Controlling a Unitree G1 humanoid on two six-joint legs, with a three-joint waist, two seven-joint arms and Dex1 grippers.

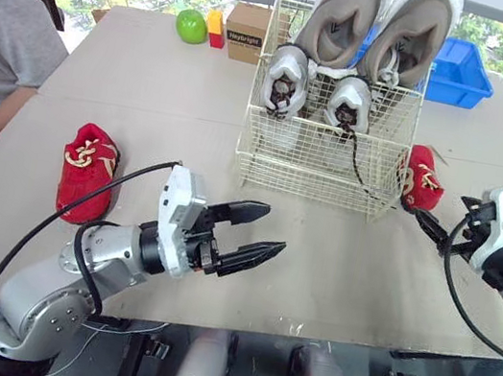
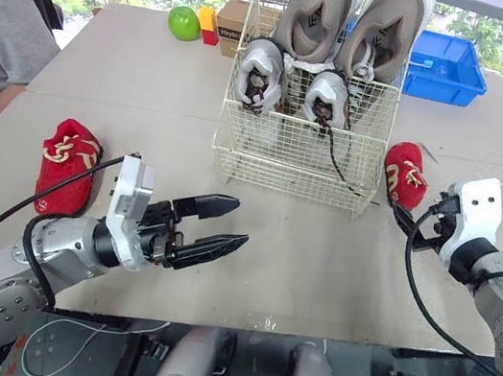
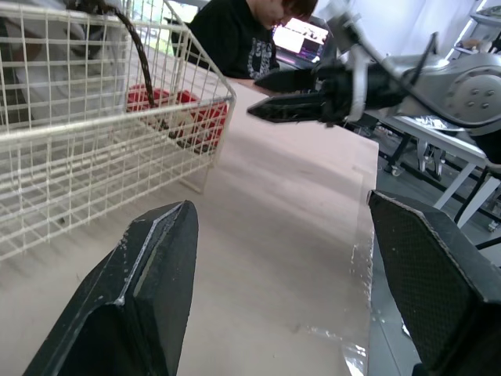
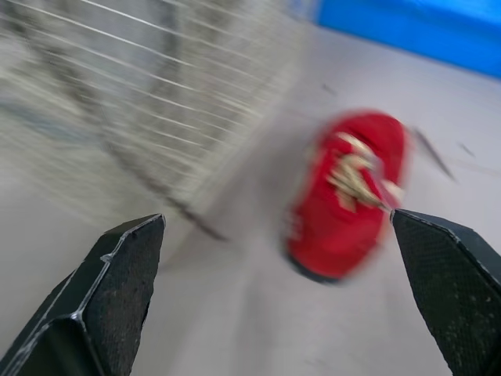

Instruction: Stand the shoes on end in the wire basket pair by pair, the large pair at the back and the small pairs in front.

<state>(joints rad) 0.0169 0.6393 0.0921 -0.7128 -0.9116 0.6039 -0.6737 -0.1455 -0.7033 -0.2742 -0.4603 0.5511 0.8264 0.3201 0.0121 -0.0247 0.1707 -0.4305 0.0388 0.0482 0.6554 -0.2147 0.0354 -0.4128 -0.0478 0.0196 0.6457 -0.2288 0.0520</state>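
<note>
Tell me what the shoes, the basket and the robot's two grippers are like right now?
wire basket: upright, holding two pairs.
large grey pair: on end, at its back.
small grey pair: on end, in front.
left red shoe: lying outside, untouched.
right red shoe: lying beside the basket.
left gripper: open, empty.
right gripper: open, empty, pointing at the right red shoe.

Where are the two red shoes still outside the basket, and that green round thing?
Red shoe on the robot's left [image 1: 87,161]: left eye view, on its laced top.
Red shoe on the robot's right [image 1: 421,179]: left eye view, on its laced top.
Green fruit [image 1: 191,26]: left eye view, its middle.
</note>
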